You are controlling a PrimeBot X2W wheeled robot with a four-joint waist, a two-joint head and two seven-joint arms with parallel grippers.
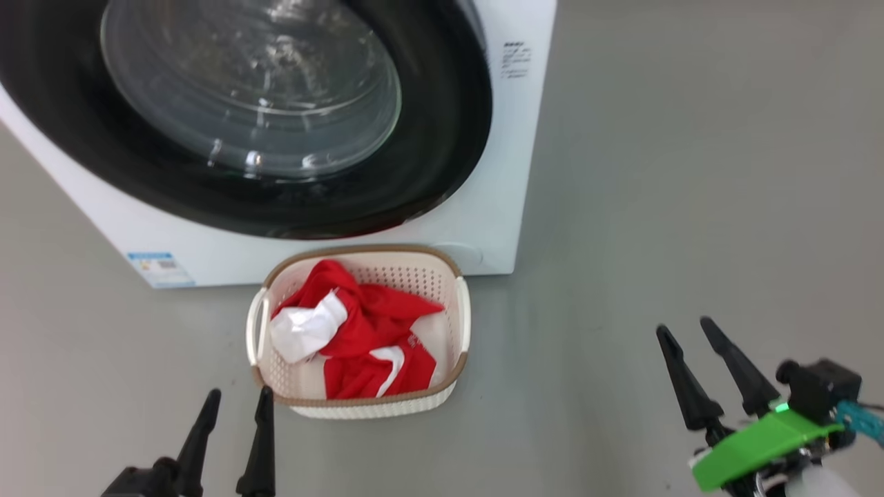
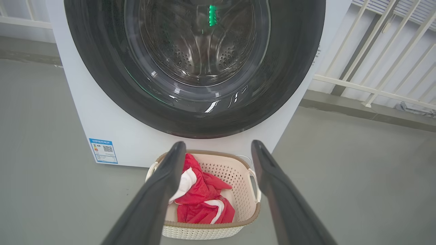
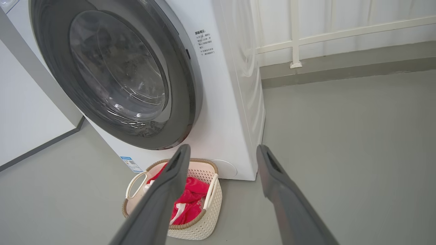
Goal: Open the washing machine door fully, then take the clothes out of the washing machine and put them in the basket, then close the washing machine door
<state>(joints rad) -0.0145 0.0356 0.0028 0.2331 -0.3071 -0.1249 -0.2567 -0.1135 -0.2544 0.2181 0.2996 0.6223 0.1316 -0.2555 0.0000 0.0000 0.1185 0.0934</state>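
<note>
The white washing machine [image 1: 483, 228] stands ahead with its round black-rimmed door [image 1: 442, 138] shut flat against the front. The door [image 2: 289, 68] shows the steel drum through its glass in the left wrist view, and the door [image 3: 184, 102] also shows in the right wrist view. Red clothes [image 1: 373, 331] with white patches lie in the cream basket [image 1: 461, 304] on the floor before the machine. My left gripper [image 1: 238, 393] hangs open just left of the basket's near edge, holding nothing. My right gripper [image 1: 684, 328] is open and empty, well to the basket's right.
Grey floor [image 1: 690, 172] spreads to the right of the machine. A white railing [image 2: 374, 68] runs along the wall behind it. A blue label [image 1: 160, 268] sits on the machine's lower left front. A white wall [image 3: 20, 119] stands left of the machine.
</note>
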